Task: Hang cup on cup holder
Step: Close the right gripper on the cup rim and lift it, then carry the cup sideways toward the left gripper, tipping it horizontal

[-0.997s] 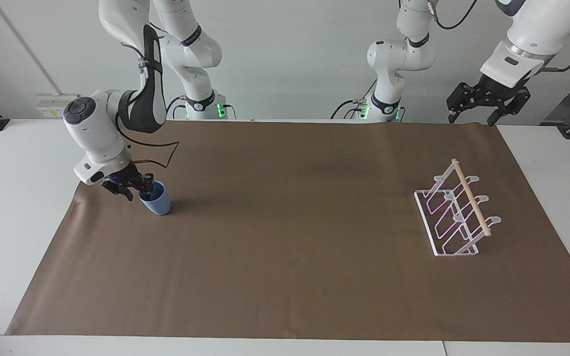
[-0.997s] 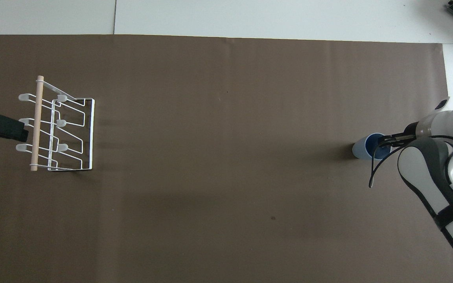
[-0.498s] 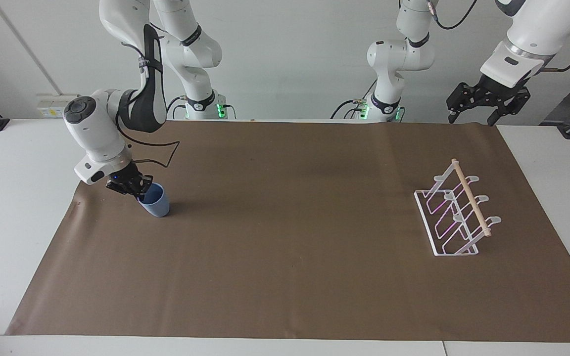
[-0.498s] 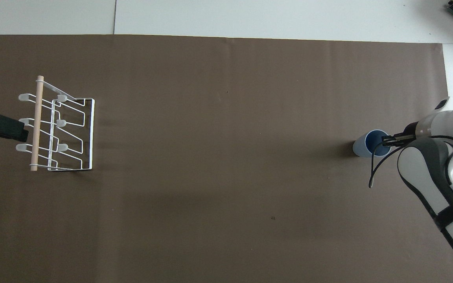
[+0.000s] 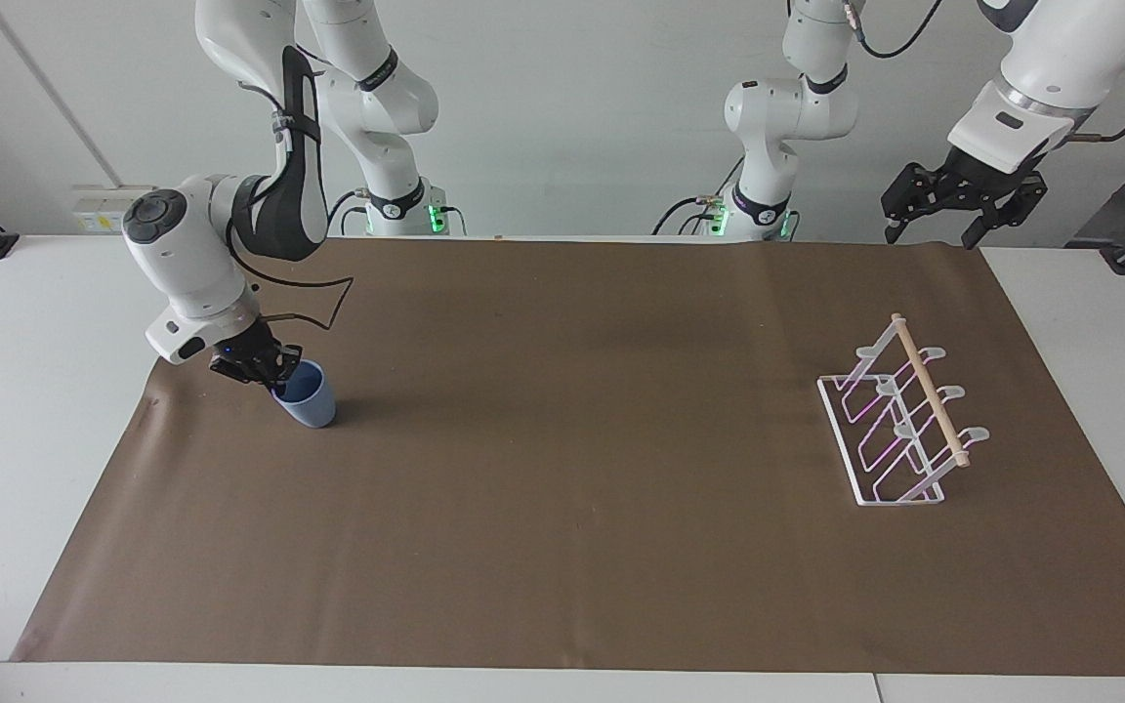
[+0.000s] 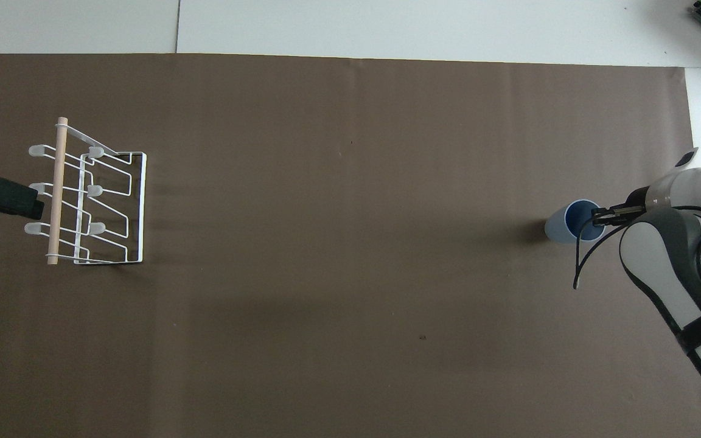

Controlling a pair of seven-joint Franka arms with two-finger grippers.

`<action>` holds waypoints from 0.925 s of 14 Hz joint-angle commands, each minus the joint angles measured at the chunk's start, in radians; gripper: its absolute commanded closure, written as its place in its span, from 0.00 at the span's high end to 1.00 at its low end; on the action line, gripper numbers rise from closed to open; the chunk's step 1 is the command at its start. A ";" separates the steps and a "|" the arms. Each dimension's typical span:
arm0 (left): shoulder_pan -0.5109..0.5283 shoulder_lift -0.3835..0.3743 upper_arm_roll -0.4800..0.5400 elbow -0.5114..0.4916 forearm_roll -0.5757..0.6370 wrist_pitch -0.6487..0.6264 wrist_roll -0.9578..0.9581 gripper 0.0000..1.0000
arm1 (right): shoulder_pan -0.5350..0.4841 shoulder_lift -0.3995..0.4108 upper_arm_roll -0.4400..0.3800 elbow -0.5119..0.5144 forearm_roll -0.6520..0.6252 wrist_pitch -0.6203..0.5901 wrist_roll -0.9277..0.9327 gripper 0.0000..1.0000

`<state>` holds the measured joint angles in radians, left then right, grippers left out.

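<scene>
The light blue cup [image 5: 312, 403] is on the brown mat at the right arm's end of the table, upright with its rim at my right gripper [image 5: 274, 376]. That gripper is shut on the cup's rim, one finger inside and one outside. In the overhead view the cup [image 6: 564, 224] shows with the right gripper [image 6: 597, 215] on its rim. The white wire cup holder [image 5: 899, 425] with its wooden dowel stands on the mat at the left arm's end, also seen in the overhead view [image 6: 92, 201]. My left gripper [image 5: 961, 203] waits open and empty, up in the air at that end.
The brown mat [image 5: 572, 508] covers most of the white table [image 5: 35, 391]. A black cable loops from the right arm's wrist above the mat beside the cup.
The right gripper's fingers have closed on the cup's rim, and the cup has shifted slightly. The left arm has not moved.
</scene>
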<state>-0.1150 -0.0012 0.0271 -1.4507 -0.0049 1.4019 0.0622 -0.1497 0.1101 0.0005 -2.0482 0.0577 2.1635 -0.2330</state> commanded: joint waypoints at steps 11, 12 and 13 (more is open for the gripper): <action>0.002 -0.026 0.002 -0.033 -0.004 0.012 -0.001 1.00 | 0.019 -0.064 0.098 0.184 0.439 -0.243 -0.014 0.00; 0.002 -0.026 0.002 -0.033 -0.004 0.012 -0.001 1.00 | 0.019 -0.064 0.104 0.186 0.500 -0.247 -0.014 0.00; 0.002 -0.026 0.002 -0.033 -0.004 0.012 -0.001 1.00 | 0.021 -0.064 0.108 0.187 0.571 -0.248 -0.014 0.00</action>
<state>-0.1150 -0.0012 0.0271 -1.4507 -0.0049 1.4019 0.0622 -0.1201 0.0526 0.0952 -1.8702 0.5244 1.9394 -0.2322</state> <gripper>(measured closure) 0.000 0.956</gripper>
